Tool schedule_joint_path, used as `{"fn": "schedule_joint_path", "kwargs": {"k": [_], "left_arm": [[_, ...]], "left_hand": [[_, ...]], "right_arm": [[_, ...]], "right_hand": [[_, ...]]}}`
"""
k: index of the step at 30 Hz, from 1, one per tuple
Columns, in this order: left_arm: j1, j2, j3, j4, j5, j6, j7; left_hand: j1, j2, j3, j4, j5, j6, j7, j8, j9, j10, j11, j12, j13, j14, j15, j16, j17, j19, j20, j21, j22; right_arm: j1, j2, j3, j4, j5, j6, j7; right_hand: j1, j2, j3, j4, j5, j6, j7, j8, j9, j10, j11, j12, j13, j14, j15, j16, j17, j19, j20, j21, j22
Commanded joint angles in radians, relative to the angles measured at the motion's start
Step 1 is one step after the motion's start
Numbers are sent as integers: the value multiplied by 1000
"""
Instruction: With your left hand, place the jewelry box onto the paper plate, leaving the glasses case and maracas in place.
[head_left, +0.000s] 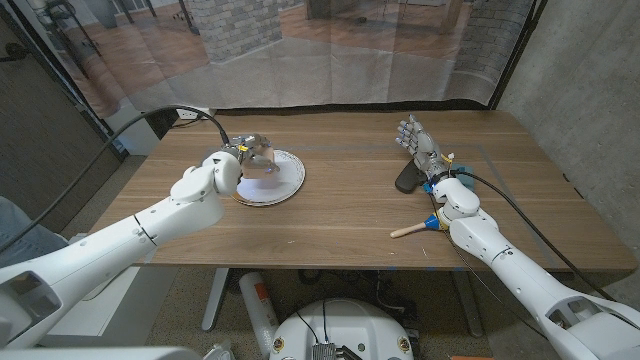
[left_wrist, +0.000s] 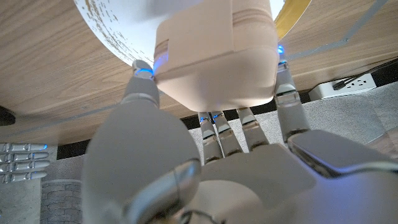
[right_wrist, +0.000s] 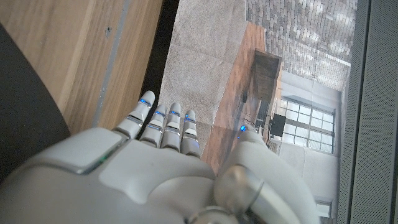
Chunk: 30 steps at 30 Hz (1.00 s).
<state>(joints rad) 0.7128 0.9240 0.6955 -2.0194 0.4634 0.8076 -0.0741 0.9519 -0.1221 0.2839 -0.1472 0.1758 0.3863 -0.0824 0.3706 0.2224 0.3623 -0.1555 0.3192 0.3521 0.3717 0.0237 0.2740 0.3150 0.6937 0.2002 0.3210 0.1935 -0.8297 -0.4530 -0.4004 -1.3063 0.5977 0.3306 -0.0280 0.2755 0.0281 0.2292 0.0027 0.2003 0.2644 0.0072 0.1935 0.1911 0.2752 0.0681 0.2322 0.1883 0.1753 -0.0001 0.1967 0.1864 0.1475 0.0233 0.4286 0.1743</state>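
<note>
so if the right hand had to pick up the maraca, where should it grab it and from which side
Probably by the wooden handle, coming down from above. The maraca lies flat on the table with its thin handle pointing toward the table's middle and its blue head tucked against the right hand arm's wrist. The handle is the bare, narrow part fingers could close around; the head looks crowded.

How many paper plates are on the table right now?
1. The white round paper plate with a gold rim lies on the wooden table's left half, under the left robot hand holding the cream jewelry box.
</note>
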Motion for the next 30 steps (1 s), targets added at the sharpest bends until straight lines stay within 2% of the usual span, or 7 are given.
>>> {"fn": "schedule_joint_path", "kwargs": {"k": [1,13,30], "left_arm": [[-21,-14,19,27,-7,-4,12],[-32,-38,35,67,-28,-18,19],[-38,-39,51,94,-53,-12,17]], "left_hand": [[178,185,22,14,7,6,-1,5,4,14,-4,-3,4,72,-64,1,2,-46,-52,-6,1],[178,185,23,15,7,8,-1,6,3,14,-4,-8,6,71,-62,-2,3,-48,-53,-8,1],[172,183,21,19,7,-3,-6,2,2,-1,-1,-22,11,54,-58,-14,4,-75,-46,-19,2]], "right_arm": [[1,-6,2,1,1,-3,1],[-1,-8,3,2,5,-11,-1],[18,14,-10,36,3,-12,7]], "right_hand": [[10,6,1,-8,-1,7,-1,7,3,7,1,-6,1,9,-1,-3,0,10,-4,-6,5],[9,7,1,-9,-1,7,-1,7,3,8,-1,-6,1,9,-1,-3,0,12,-3,-11,6],[8,8,0,-11,-2,7,-1,6,3,8,-2,-7,1,9,-3,-3,0,14,-4,-17,6]]}}
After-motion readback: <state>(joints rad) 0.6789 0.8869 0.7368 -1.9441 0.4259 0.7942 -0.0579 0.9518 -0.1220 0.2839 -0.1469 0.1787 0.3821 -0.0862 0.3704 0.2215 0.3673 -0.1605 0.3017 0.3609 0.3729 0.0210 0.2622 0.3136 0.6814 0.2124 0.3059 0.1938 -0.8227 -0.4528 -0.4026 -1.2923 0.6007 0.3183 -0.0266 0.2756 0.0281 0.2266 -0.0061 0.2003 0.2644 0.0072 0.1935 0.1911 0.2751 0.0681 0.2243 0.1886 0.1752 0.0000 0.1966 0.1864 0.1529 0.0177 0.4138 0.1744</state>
